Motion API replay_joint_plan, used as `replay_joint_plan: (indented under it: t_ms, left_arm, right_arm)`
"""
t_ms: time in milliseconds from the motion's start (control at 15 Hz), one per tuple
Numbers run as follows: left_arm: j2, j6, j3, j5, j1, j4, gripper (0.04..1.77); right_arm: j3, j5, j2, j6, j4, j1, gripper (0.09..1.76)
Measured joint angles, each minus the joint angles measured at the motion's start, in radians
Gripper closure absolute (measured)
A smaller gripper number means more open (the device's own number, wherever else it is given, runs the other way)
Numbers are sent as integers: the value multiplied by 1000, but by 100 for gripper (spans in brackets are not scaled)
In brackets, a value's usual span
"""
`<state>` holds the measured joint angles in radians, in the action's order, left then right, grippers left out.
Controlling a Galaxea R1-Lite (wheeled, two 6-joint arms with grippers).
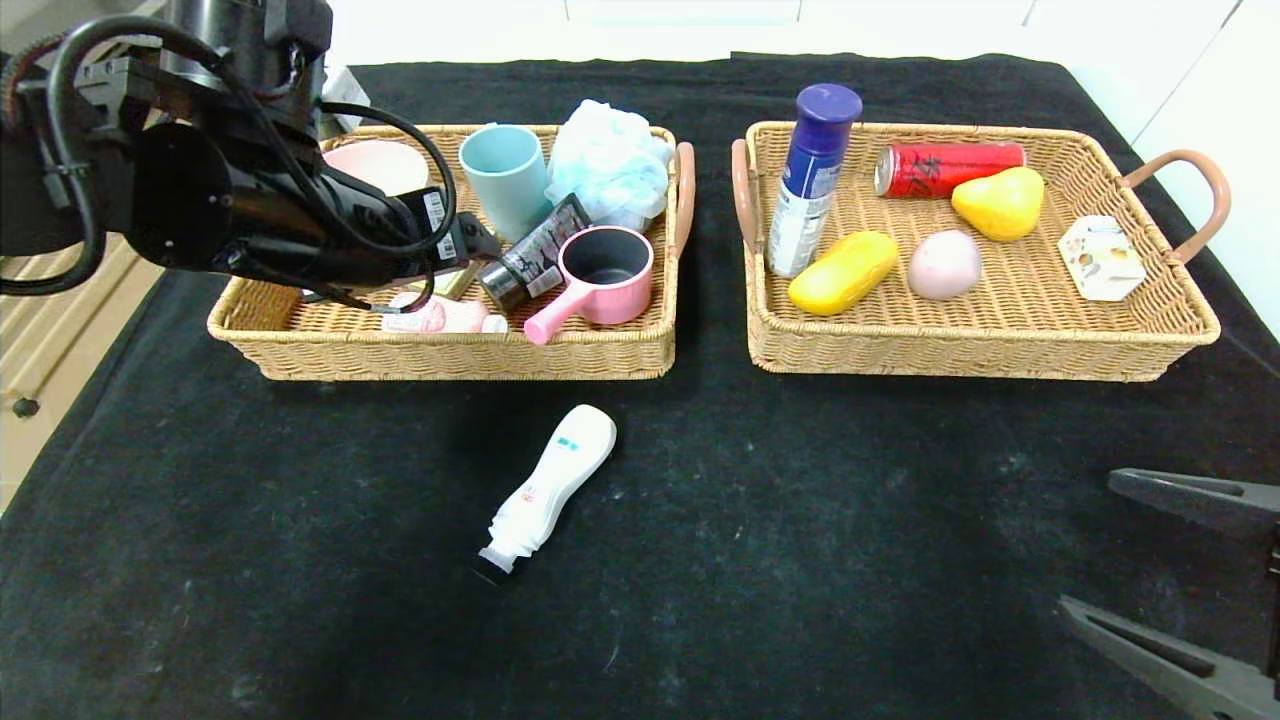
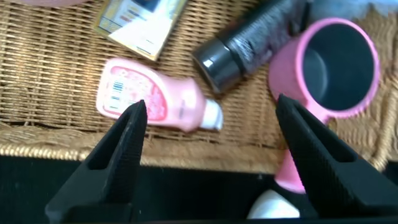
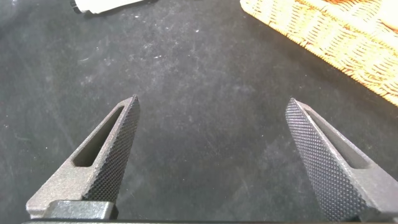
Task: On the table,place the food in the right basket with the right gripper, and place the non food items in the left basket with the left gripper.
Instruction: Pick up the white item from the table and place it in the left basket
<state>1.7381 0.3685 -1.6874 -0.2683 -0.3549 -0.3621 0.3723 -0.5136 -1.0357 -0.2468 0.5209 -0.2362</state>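
- The right gripper sits nearest the robot, low over the table and well clear of the right basket. Its fingers are spread wide with nothing between them, and it looks parked.
- The white brush-tipped bottle lies on its side on the cloth, just in front of the left basket, dark tip toward the robot. It appears to be the only non-food item not yet binned, so fetching it is likely the step in hand.
- To take it well, I would bring the left gripper down with its fingers across the bottle's broad upper body rather than the ribbed neck, since the narrow end may slip or tip.
- The left gripper hovers over the left basket's front edge, jaws apart and empty. Beneath it lie the pink bottle and, beside that, the pink saucepan with its handle over the rim side.
- It should rise clear of the wicker wall before moving toward the white bottle, or a finger could catch the rim or the saucepan handle.
- Farther right, the right basket holds the yellow oblong fruit, the grey-pink egg-shaped lump and the white-and-blue can standing at its left wall. The food seems finished.
- On return, release into the left basket's open front strip, near the pink bottle.
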Motion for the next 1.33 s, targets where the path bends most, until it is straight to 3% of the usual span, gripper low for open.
replay_joint_plan:
  t_ms: [333,600,1000,1333]
  left_arm:
    - [-84,-101,48,1,-153,-96,20]
    - [-134,-160,143,2,-264,-180,16]
    - [-153,-225,281,-11,-338,-211,12]
    - [-100,-224,332,-75,-350,-200,11]
  right_arm:
    - [-2,0,-2,-2,-1,-1,14]
    - [-7,0,-4,-2,-1,-3,14]
    - [-10,0,-9,-3,-1,-3,14]
    - [-11,0,-10,-5,-1,-4,14]
